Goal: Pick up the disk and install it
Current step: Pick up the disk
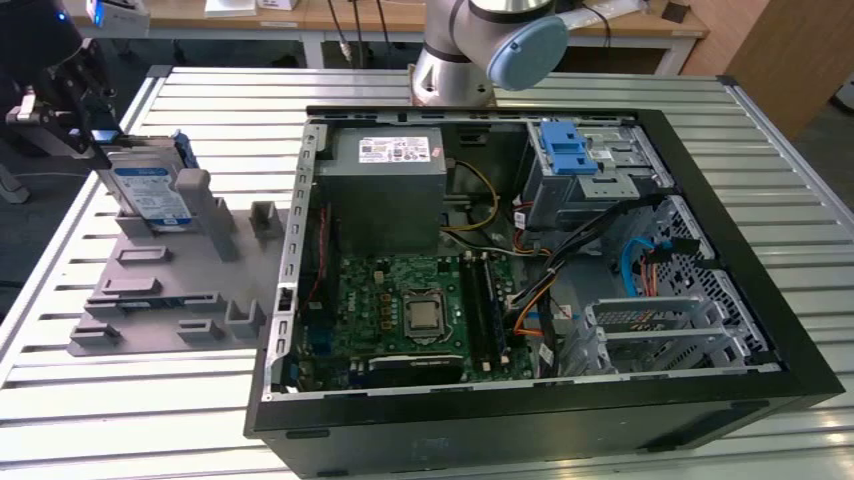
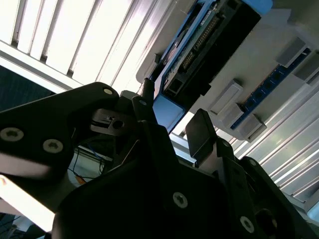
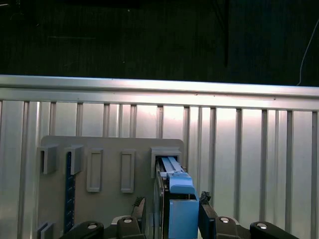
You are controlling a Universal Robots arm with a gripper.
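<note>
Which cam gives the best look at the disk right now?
The exterior view: the disk stands on edge in the grey holder with its labelled face showing. The first wrist view shows the disk edge-on, mostly blue bracket. The second wrist view catches its connector end at an angle.

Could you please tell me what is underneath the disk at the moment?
The disk stands on edge in a slot of the grey holder plate, which lies on the slatted table. The slot's posts cover its lower edge, so the seat itself cannot be seen.
</note>
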